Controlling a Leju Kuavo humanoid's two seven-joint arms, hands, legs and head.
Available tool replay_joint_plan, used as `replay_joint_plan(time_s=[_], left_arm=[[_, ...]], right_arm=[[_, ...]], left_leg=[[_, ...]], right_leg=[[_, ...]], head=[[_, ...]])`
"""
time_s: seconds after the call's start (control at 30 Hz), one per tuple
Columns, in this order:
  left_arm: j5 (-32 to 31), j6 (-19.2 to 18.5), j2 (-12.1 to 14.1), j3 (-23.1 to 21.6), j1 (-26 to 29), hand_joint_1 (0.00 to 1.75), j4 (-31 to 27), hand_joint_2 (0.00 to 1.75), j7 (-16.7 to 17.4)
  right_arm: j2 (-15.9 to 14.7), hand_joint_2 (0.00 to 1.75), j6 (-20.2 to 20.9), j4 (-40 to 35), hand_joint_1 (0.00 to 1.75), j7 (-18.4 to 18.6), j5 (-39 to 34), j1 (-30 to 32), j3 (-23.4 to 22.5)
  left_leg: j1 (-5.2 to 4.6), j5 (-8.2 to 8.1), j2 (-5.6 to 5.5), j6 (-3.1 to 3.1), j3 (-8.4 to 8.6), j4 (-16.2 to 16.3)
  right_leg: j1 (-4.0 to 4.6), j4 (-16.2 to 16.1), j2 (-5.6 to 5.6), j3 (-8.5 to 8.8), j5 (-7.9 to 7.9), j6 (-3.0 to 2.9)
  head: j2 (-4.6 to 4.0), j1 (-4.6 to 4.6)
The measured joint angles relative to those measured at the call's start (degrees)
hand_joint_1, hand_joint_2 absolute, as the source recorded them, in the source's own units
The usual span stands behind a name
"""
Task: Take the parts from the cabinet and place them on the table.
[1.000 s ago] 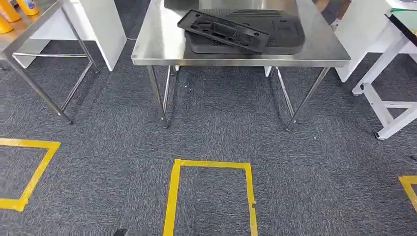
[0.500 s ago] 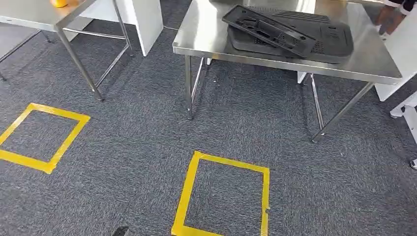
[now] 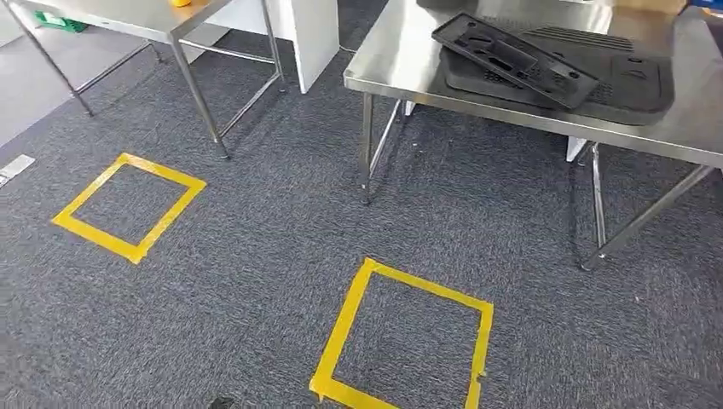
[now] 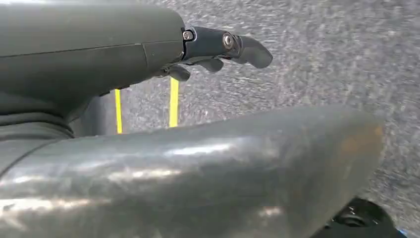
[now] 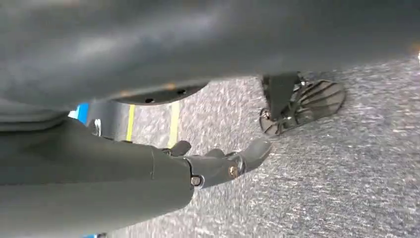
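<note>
Two black moulded parts lie stacked on a steel table (image 3: pixel 401 68) at the upper right of the head view: a narrow perforated part (image 3: pixel 511 60) resting slantwise on a broad flat part (image 3: pixel 622 81). My left hand (image 4: pixel 218 47) hangs over grey carpet with its fingers apart and nothing in it. My right hand (image 5: pixel 223 161) also hangs over the carpet, fingers loosely extended and empty. No cabinet is visible.
Two yellow tape squares mark the carpet, one near me (image 3: pixel 409 336) and one to the left (image 3: pixel 128 204). A second steel table (image 3: pixel 162 17) stands at the upper left with a white panel (image 3: pixel 311 34) between the tables. The table legs (image 3: pixel 367 145) stand ahead.
The whole head view has swung left: the table with the black parts slid to the upper right, and the left tape square and second table came further into the picture.
</note>
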Motion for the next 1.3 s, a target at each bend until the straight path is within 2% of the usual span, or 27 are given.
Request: replay_joint_plan(time_s=[0.03,0.07,0.1,0.13,0.23,0.27,0.3,0.33,0.4,0.43,0.47,0.53,0.57,0.6,0.63,0.73,0.77,0.8,0.83,0.9,0.97,1.03,1.07,1.1,1.13,1.27,1.3], left_arm=[[0.0,0.0,0.0,0.0,0.0,0.00,0.0,0.00,0.0],[0.0,0.0,0.0,-0.1,0.0,0.00,0.0,0.00,0.0],[0.0,0.0,0.0,-0.1,-0.2,0.00,0.0,0.00,0.0],[0.0,0.0,0.0,-0.1,-0.2,0.00,0.0,0.00,0.0],[0.0,0.0,-0.1,-0.1,0.0,0.00,0.0,0.00,0.0],[0.0,0.0,-0.3,-0.1,0.1,0.00,0.0,0.00,0.0],[0.0,0.0,-0.3,-0.1,0.0,0.00,0.0,0.00,0.0],[0.0,0.0,-0.3,-0.1,-0.1,0.00,0.0,0.00,0.0],[0.0,0.0,-0.4,-0.1,-0.2,0.00,0.0,0.00,0.0],[0.0,0.0,-0.4,-0.1,-0.1,0.00,0.0,0.00,0.0],[0.0,0.0,-0.4,-0.1,0.0,0.00,0.0,0.00,0.0],[0.0,0.0,-0.4,-0.1,0.1,0.00,0.0,0.00,0.0],[0.0,0.0,-0.5,-0.1,0.1,0.00,0.0,0.00,0.0],[0.0,0.0,-0.5,-0.1,0.0,0.00,0.0,0.00,0.0],[0.0,0.0,-0.5,-0.1,0.0,0.00,0.0,0.00,0.0],[0.0,0.0,-0.5,-0.1,0.2,0.00,0.0,0.00,0.0],[0.0,0.0,-0.4,-0.1,0.4,0.00,0.0,0.00,0.0],[0.0,0.0,-0.4,-0.1,0.4,0.00,0.0,0.00,0.0],[0.0,0.0,-0.4,-0.1,0.4,0.00,0.0,0.00,0.1],[0.0,0.0,-0.5,-0.1,0.2,0.00,0.0,0.00,0.1],[0.0,0.0,-0.6,-0.1,0.3,0.00,0.0,0.00,0.1],[0.0,0.0,-0.6,-0.1,0.4,0.00,0.0,0.00,0.1],[0.0,0.0,-0.6,-0.1,0.4,0.00,0.0,0.00,0.1],[0.0,0.0,-0.6,-0.1,0.3,0.00,0.0,0.00,0.1],[0.0,0.0,-0.6,-0.1,0.1,0.00,0.0,0.00,0.0],[0.0,0.0,-0.7,-0.1,0.2,0.00,0.0,0.00,0.0],[0.0,0.0,-0.7,-0.1,0.2,0.00,0.0,0.00,0.0]], right_arm=[[0.0,0.00,0.0,0.0,0.00,0.0,0.1,-0.1,0.1],[0.0,0.00,0.0,0.0,0.00,0.0,0.2,-0.2,0.2],[0.0,0.00,0.0,0.0,0.00,0.1,0.3,-0.1,0.3],[0.0,0.00,0.1,0.0,0.00,0.1,0.3,-0.2,0.4],[0.0,0.00,0.3,0.0,0.00,0.2,0.5,-0.4,0.7],[0.0,0.00,0.3,0.0,0.00,0.3,0.5,-0.5,0.8],[-0.1,0.00,0.3,0.0,0.00,0.3,0.6,-0.4,0.8],[0.0,0.00,0.3,0.0,0.00,0.3,0.6,-0.3,0.8],[-0.1,0.00,0.3,0.1,0.00,0.3,0.7,-0.2,0.8],[0.0,0.00,0.3,0.1,0.00,0.3,0.7,-0.2,0.8],[0.0,0.00,0.3,0.1,0.00,0.3,0.7,-0.2,0.9],[-0.1,0.00,0.3,0.1,0.00,0.4,0.7,-0.1,0.9],[-0.1,0.00,0.3,0.1,0.00,0.4,0.7,-0.2,0.9],[-0.1,0.00,0.3,0.1,0.00,0.4,0.7,-0.1,0.9],[-0.1,0.00,0.3,0.1,0.00,0.4,0.7,-0.2,0.9],[-0.1,0.00,0.4,0.1,0.00,0.4,0.7,-0.6,0.9],[-0.1,0.00,0.4,0.1,0.00,0.4,0.7,-0.6,0.9],[-0.2,0.00,0.4,0.1,0.00,0.4,0.7,-0.5,0.9],[-0.2,0.00,0.4,0.1,0.00,0.4,0.7,-0.4,0.9],[-0.2,0.00,0.4,0.2,0.00,0.4,0.7,0.0,0.9],[-0.2,0.00,0.4,0.2,0.00,0.4,0.7,0.1,0.9],[-0.2,0.00,0.4,0.2,0.00,0.4,0.7,0.0,0.9],[-0.2,0.00,0.4,0.2,0.00,0.4,0.7,-0.1,0.9],[-0.2,0.00,0.4,0.2,0.00,0.4,0.7,-0.1,0.9],[-0.2,0.00,0.4,0.2,0.00,0.4,0.7,-0.2,0.9],[-0.2,0.00,0.5,0.1,0.00,0.4,0.7,-0.6,0.9],[-0.2,0.00,0.5,0.2,0.00,0.4,0.7,-0.6,0.9]], left_leg=[[-0.04,2.06,0.72,0.20,3.15,-4.9],[-0.14,3.57,2.91,0.49,6.07,-9.5],[-0.80,2.94,6.53,0.75,7.29,-12.0],[-0.74,3.38,5.08,1.48,7.09,-12.1],[-1.02,3.85,2.87,2.29,6.38,-12.3],[-0.45,4.25,2.14,2.82,6.49,-12.7],[-0.32,4.49,1.54,3.17,6.25,-12.8],[-0.27,4.77,0.79,3.54,5.87,-12.8],[-0.22,5.25,-1.11,3.59,5.15,-12.7],[-0.20,5.46,-1.95,3.51,4.92,-12.7],[-0.10,5.65,-2.82,3.32,4.76,-12.7],[0.14,6.09,-4.72,2.77,4.57,-12.7],[0.27,6.31,-5.56,2.43,4.49,-12.7],[0.24,6.57,-6.13,2.00,4.33,-12.7],[-0.06,6.68,-6.68,1.66,4.17,-12.6],[0.24,7.72,-8.12,0.17,4.02,-13.6],[0.33,7.74,-7.67,0.06,3.59,-13.3],[0.08,6.26,-3.94,0.22,2.80,-11.8],[0.05,3.70,-1.76,0.18,1.46,-8.6],[0.07,-1.13,-0.39,-0.16,-2.23,0.5],[0.06,-1.94,-0.24,-0.27,-3.03,4.2],[-0.02,1.32,0.21,0.07,1.60,-2.5],[-0.10,3.18,1.34,0.36,4.92,-7.7],[-0.28,3.61,3.88,0.67,7.48,-12.1],[-0.73,3.62,4.08,1.08,7.66,-12.6],[-0.94,4.41,1.22,2.65,7.11,-13.3],[-0.52,4.79,0.66,2.99,7.15,-13.6]], right_leg=[[0.01,0.0,-0.72,0.12,-0.03,0.02],[0.13,0.1,-1.26,0.31,-0.21,0.27],[0.69,0.4,-1.89,0.14,-0.47,0.59],[1.04,0.7,-2.40,0.03,-0.67,0.94],[0.94,0.6,-4.49,0.16,-0.63,1.45],[0.58,1.1,-3.49,-0.56,-1.18,1.82],[0.43,2.9,0.17,-1.07,-2.49,1.97],[0.07,7.0,2.58,-2.90,-4.67,1.82],[-0.45,16.7,3.91,-7.38,-8.43,1.76],[-0.58,19.1,4.02,-8.60,-8.95,2.10],[-0.72,18.8,4.04,-8.51,-8.40,2.63],[-1.08,10.4,4.64,-4.45,-4.56,3.99],[-1.36,4.6,6.23,-1.46,-2.51,4.46],[-1.69,0.8,9.27,0.20,-1.87,4.44],[-1.24,0.6,8.57,0.00,-1.52,3.65],[-0.63,0.7,7.02,-0.06,-0.95,2.35],[-1.32,0.3,6.07,0.24,-0.37,1.60],[-1.20,0.3,5.30,0.12,-0.15,1.13],[-1.06,0.3,4.69,-0.04,0.03,0.68],[-0.56,0.3,2.93,-0.34,0.11,0.49],[-0.22,0.4,1.03,-0.55,0.11,0.49],[-0.10,0.4,-0.47,-0.44,0.08,0.51],[-0.02,0.4,-1.13,-0.31,0.05,0.52],[0.12,0.5,-1.76,-0.09,-0.07,0.61],[0.82,0.6,-2.25,-0.34,-0.26,0.93],[0.61,0.5,-4.10,-0.06,-0.26,2.01],[0.28,1.4,-0.88,-0.74,-1.01,2.40]], head=[[0.00,0.02],[0.00,0.00],[0.00,-0.02],[0.00,0.22],[0.00,0.26],[0.00,0.28],[0.00,0.64],[0.00,0.72],[0.00,0.68],[0.00,0.68],[0.00,0.68],[0.00,0.68],[0.00,0.70],[0.00,0.74],[0.00,0.63],[0.00,0.61],[0.00,0.66],[0.00,0.37],[0.00,-0.02],[0.00,-0.09],[0.00,-0.09],[0.00,-0.11],[0.00,-0.13],[0.00,-0.11],[0.00,0.00],[0.00,0.08],[0.00,0.31]])
